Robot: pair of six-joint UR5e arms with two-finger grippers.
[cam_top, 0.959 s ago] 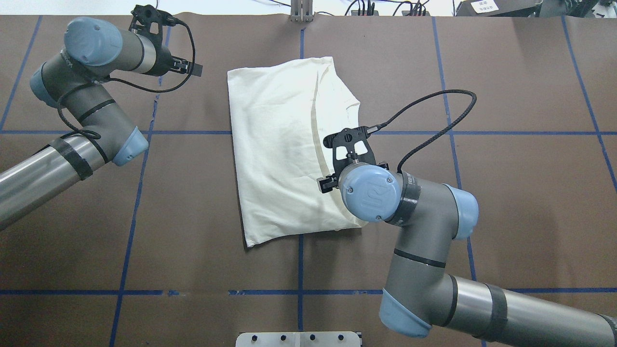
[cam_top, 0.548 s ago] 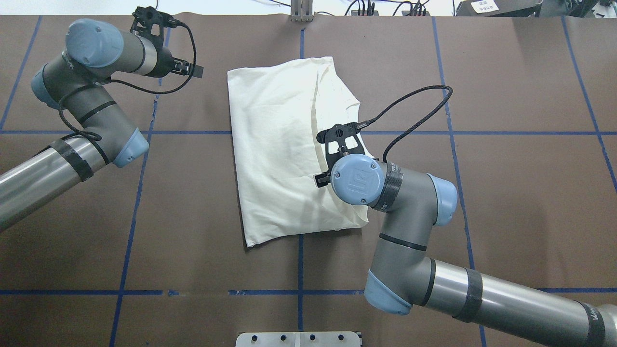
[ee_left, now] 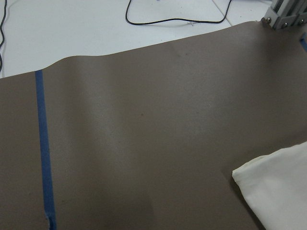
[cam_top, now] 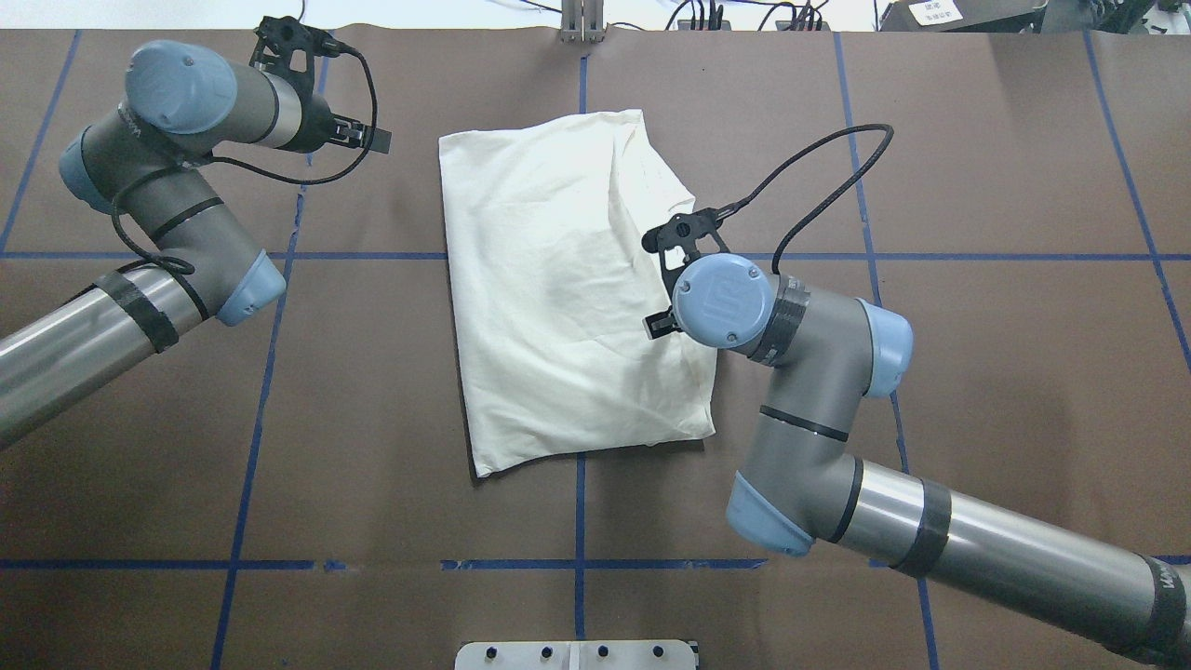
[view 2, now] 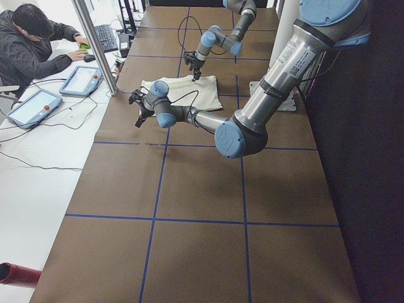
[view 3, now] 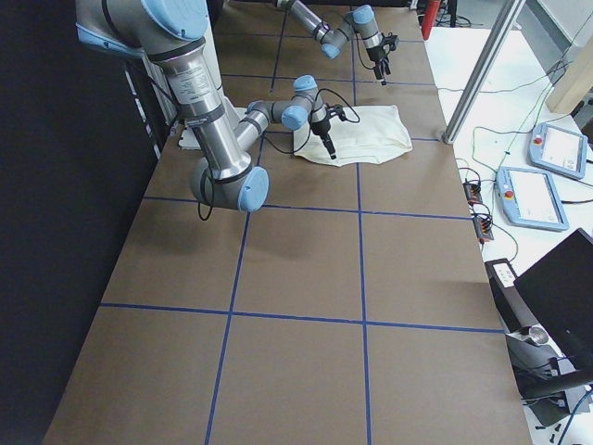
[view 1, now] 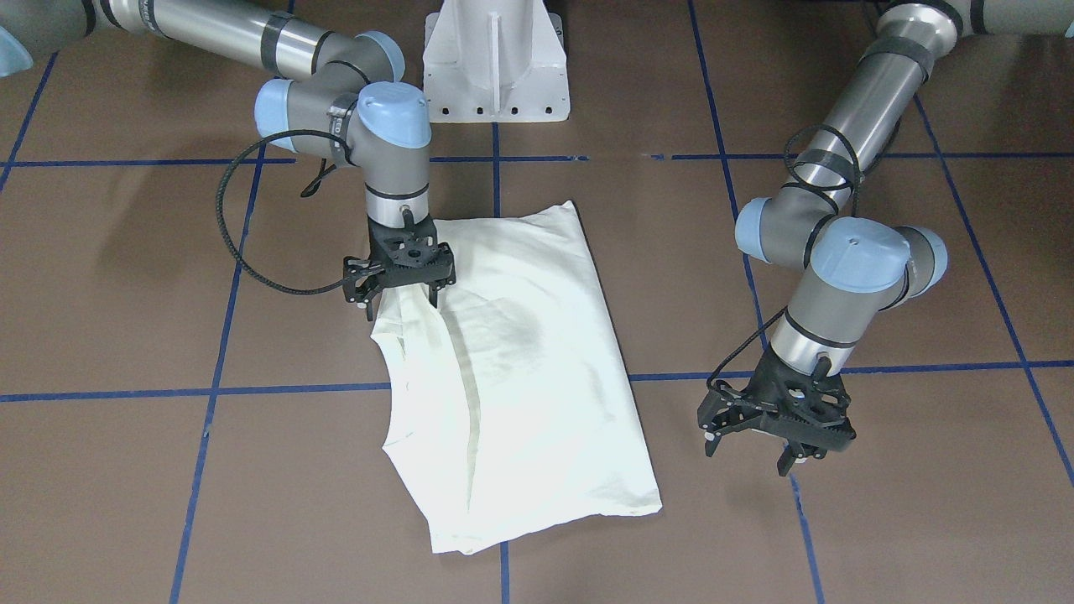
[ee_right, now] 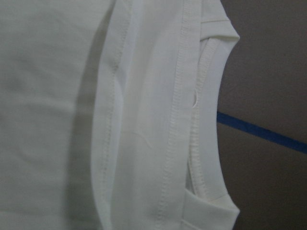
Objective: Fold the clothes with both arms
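Observation:
The cream-white T-shirt (cam_top: 549, 279) lies folded into a long rectangle at the table's middle; its print is hidden. It also shows in the front view (view 1: 520, 369). My right gripper (view 1: 401, 306) hangs open just over the shirt's collar-side edge, fingers pointing down, holding nothing I can see. In the overhead view it (cam_top: 661, 324) is mostly hidden under its wrist. The right wrist view shows the ribbed collar (ee_right: 206, 120) and seams close up. My left gripper (view 1: 747, 457) is open and empty above bare table, apart from the shirt. It also shows in the overhead view (cam_top: 377, 140).
Brown table cover with blue tape lines (cam_top: 579, 558). The white pedestal base (view 1: 495, 59) stands at the robot's side. A metal plate (cam_top: 577, 654) sits at the near edge. An operator (view 2: 31, 44) and pendants (view 3: 533, 195) are beyond the far edge.
My right arm has moved slightly lower over the shirt's right edge and farther from the base. The shirt's right side lies flatter and wider. The left arm has barely moved.

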